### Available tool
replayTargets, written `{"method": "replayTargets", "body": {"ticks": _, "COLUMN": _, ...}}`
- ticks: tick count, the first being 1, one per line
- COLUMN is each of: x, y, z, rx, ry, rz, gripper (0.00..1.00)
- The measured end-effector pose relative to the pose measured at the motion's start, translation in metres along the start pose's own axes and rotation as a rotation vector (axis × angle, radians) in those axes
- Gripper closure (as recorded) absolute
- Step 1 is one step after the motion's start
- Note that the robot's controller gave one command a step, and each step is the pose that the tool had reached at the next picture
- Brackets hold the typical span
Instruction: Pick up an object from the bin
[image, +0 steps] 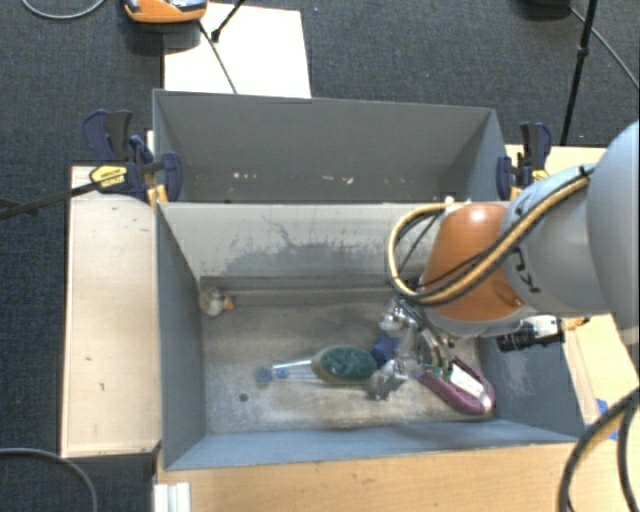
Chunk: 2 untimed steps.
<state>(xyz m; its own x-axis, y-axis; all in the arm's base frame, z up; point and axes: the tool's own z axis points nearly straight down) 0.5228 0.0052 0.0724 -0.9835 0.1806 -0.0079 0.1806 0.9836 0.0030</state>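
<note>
The gripper (392, 380) sits low in the bin (190, 330), maybe touching a dark green brush (343, 363), near a purple tube (458, 392). Open or closed, I cannot tell.

I counted four loose things in the grey bin (180, 330): one brush (343, 364) with a dark green head and pale blue handle, one purple-and-white tube (462, 390), one small blue piece (385, 351), and one small tan knob (211, 301).
</note>
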Motion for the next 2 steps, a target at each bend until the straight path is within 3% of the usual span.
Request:
{"method": "replayTargets", "body": {"ticks": 1, "x": -0.002, "y": 0.0, "z": -0.003, "rx": 0.0, "ry": -0.006, "rz": -0.003, "gripper": 1.0}}
{"method": "replayTargets", "body": {"ticks": 2, "x": 0.005, "y": 0.023, "z": -0.177, "rx": 0.001, "ry": -0.002, "rz": -0.204, "gripper": 1.0}}
